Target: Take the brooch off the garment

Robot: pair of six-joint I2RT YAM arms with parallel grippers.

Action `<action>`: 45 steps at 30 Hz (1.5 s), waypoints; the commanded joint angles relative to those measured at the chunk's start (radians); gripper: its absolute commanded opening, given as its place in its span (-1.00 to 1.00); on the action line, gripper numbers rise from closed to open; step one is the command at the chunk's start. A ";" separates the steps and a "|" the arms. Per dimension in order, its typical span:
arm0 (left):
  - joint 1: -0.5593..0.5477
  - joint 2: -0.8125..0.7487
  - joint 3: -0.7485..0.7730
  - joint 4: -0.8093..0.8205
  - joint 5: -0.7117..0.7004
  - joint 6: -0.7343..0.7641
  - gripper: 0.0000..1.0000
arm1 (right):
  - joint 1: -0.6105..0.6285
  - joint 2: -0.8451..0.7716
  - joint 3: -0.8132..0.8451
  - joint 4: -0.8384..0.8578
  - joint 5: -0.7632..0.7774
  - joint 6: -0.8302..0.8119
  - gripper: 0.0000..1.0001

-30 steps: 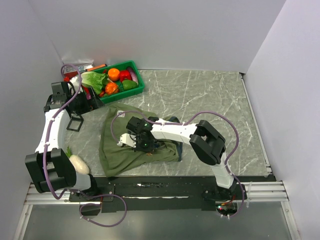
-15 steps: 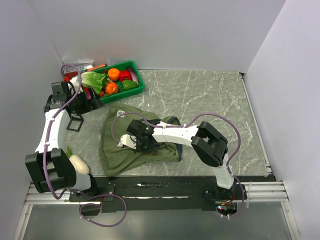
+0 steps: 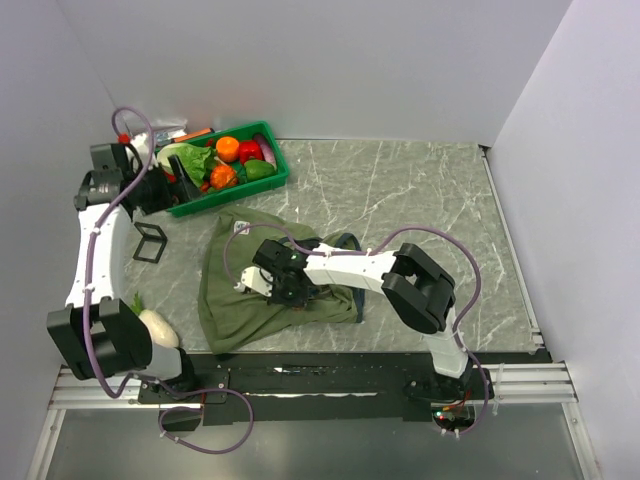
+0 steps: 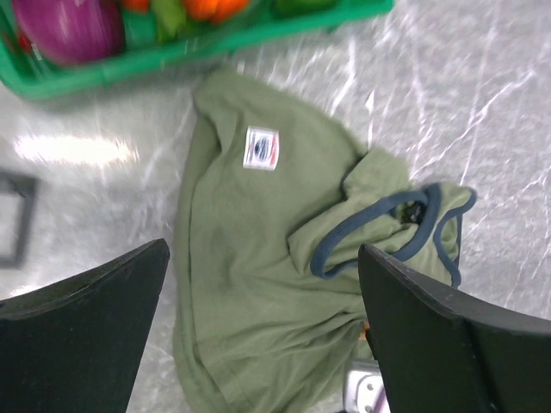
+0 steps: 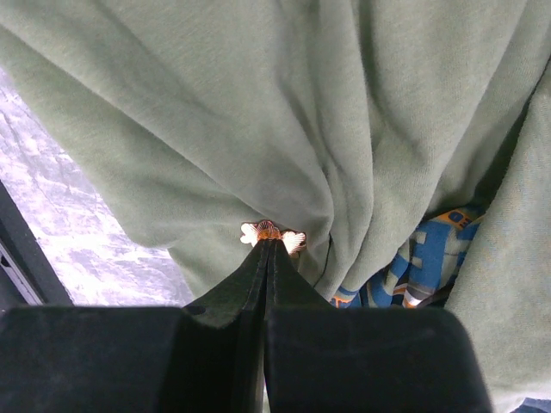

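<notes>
1. Far left: the left fingers [image 4: 86,331] are spread wide with nothing between them. They hang up near the back-left corner, and that arm's camera looks down on the shirt.
2. A black square frame [image 3: 150,243] lies flat on the worktop [image 3: 400,190], between the left arm and the shirt.
3. A green basket [image 3: 245,192] full of veg sits at the back left, just behind the shirt's top edge.
4. The shirt [image 3: 230,300] is crumpled in the middle of the worktop. Its white label [image 4: 261,148] faces up and the navy trim [image 4: 413,206] is bunched on its right side.
5. The right fingers [image 5: 232,292] are down on the middle of the shirt, pressed together and pinching the brooch [image 5: 269,232] at the tips. The brooch sits in a gathered fold of the fabric, with the orange-and-blue print [image 5: 430,249] peeking out just to its right.
</notes>
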 commanded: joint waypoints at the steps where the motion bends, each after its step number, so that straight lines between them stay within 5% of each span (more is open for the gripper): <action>1: 0.003 -0.065 0.124 -0.075 -0.008 0.045 0.94 | 0.000 0.078 0.002 -0.007 0.053 0.004 -1.00; 15: 0.004 -0.192 0.146 -0.093 -0.060 0.093 0.93 | 0.002 0.002 -0.086 -0.002 0.075 -0.065 -1.00; 31: 0.003 -0.160 0.252 -0.152 -0.003 0.116 0.93 | -0.026 -0.144 0.049 -0.105 0.005 -0.048 -1.00; 45: 0.003 -0.198 -0.179 -0.030 0.131 -0.004 0.96 | -0.082 -0.213 0.104 -0.027 -0.063 -0.077 -1.00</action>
